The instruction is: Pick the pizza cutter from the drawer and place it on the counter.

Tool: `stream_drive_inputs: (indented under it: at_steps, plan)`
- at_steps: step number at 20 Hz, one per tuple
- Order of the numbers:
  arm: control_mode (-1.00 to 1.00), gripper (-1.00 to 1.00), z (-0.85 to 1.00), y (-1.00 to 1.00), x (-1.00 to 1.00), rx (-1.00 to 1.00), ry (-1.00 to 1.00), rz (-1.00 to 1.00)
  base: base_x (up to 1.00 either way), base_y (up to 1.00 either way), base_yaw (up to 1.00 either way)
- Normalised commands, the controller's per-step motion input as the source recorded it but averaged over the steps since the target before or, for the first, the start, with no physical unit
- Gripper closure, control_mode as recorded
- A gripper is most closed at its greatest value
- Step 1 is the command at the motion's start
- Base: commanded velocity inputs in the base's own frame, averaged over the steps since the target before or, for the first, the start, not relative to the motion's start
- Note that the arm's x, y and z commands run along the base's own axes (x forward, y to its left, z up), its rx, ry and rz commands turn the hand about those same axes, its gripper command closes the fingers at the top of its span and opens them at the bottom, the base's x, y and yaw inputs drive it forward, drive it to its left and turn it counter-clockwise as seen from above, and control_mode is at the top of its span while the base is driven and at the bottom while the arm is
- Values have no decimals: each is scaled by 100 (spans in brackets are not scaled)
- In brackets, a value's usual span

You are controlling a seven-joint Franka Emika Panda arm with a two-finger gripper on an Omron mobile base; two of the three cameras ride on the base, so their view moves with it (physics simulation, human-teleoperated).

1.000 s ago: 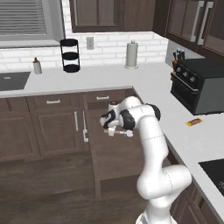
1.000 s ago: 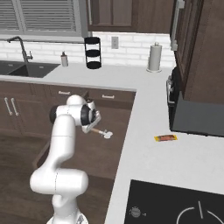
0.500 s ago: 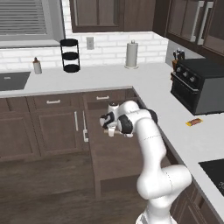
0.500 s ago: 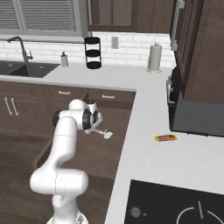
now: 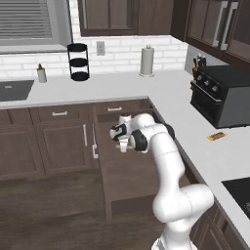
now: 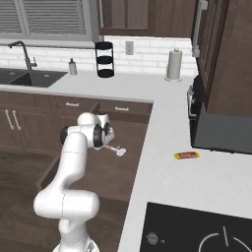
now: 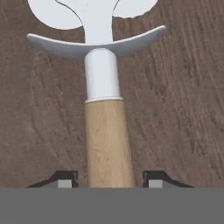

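This was a home kitchen: a long pale grey-white L-shaped tabletop (image 5: 122, 88) ran over dark-brown wooden cabinets (image 5: 58, 141), backed by a white brick-tiled wall (image 6: 147, 51). A sink with a curved dark tap (image 6: 22, 51), a black countertop oven (image 5: 219, 95) and a black glass cooktop (image 6: 197, 231) stood along it.

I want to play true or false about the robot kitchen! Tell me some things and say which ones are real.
1. The pizza cutter has a wooden handle. True.
2. The pincer has a fingertip on each side of the handle. True.
3. The pizza cutter lies on the counter. False: in the right base view it is at the pincer, in the open drawer.
4. The small orange-red bar is in the drawer. False: it lies on the counter.
5. A paper towel roll stands by the wall. True.
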Motion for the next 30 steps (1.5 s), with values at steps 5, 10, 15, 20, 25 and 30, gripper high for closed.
stream_drive_inputs:
  at_steps: [5,10,15,20,25,30]
  plan:
    - [-100,100,-47,-14,-100,2,0,0,0,0,0]
    - [-100,100,11,-35,-100,7,0,0,0,0,0]
    - [-100,100,100,13,-100,-3,-21,-2,0,0,0]
    - [-100,100,100,31,-98,-5,-15,0,0,0,0]
    - [-100,100,100,1,-86,-12,-5,0,0,0,0]
    - [-100,100,100,0,-19,-27,-1,0,0,0,0]
